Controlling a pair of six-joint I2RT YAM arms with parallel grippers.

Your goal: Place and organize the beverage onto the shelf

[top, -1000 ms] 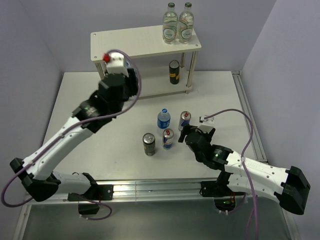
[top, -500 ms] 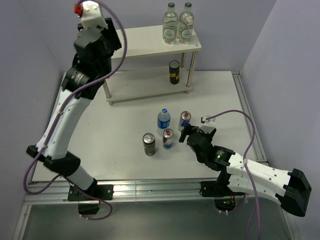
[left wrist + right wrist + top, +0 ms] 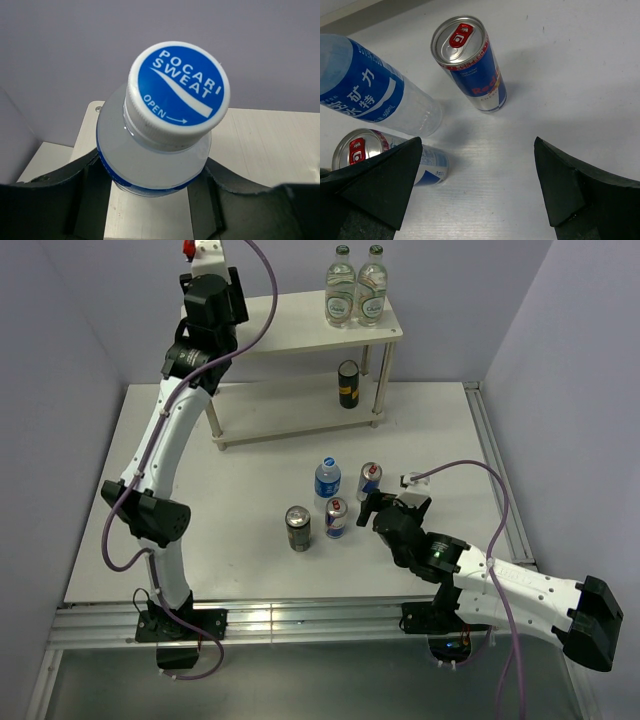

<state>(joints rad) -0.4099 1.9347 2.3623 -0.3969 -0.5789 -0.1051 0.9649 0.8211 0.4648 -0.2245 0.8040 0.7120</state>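
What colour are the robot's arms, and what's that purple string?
Both arms are white tubes joined by chunky black joints. The left arm has a little red part at its tip. The purple string is a cable, and one runs along each arm. Each gripper ends in two black, wedge-shaped fingers.

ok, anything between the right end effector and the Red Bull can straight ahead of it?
Nothing: right wrist view shows bare table from the right end effector to the Red Bull can.
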